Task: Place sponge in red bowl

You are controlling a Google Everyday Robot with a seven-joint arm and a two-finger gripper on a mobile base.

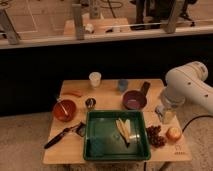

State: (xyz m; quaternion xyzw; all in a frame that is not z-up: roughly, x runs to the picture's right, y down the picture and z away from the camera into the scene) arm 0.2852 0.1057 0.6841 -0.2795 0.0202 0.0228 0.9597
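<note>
The red bowl sits at the left of the wooden table with a pale stick-like utensil in it. A small blue cup stands near the table's back edge, just behind the purple bowl. My gripper hangs from the white arm over the table's right side, right of the purple bowl. It is far from the red bowl and apart from the blue cup.
A large dark green tray with a pale yellow item fills the front middle. Also here are a white cup, a dark object, a small metal cup, an orange item, a black utensil, grapes and a round fruit.
</note>
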